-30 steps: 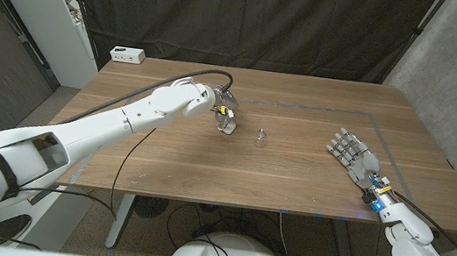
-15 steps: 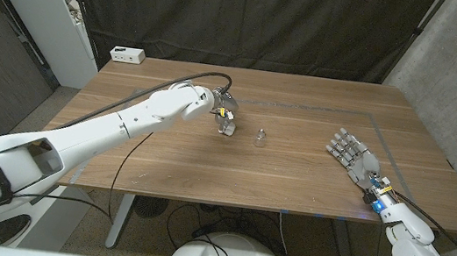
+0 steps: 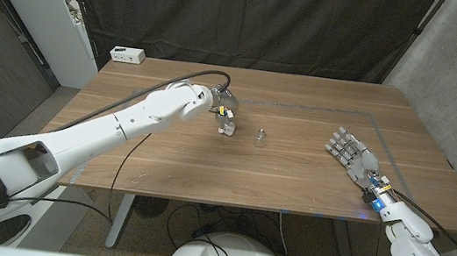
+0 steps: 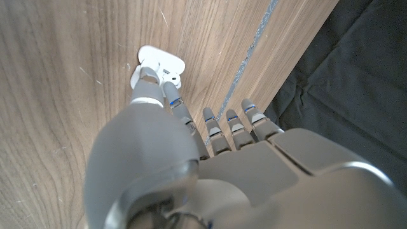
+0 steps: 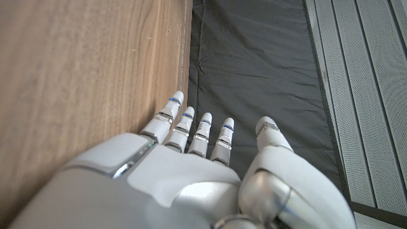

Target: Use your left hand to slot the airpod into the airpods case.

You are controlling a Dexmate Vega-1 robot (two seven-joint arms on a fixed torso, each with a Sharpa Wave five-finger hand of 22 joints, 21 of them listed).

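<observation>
The left robot hand [image 3: 226, 117] is partly open at the open case [image 4: 158, 67] for slotting the airpod; the right robot hand [image 3: 349, 150] is kept open on the tabletop [image 3: 293, 176]

The robot's grey left hand [image 3: 226, 119] has edged slightly farther along the brown wooden table [image 3: 293, 172] over the last second, its fingertips now down at the small white airpods case [image 4: 159, 67].
</observation>
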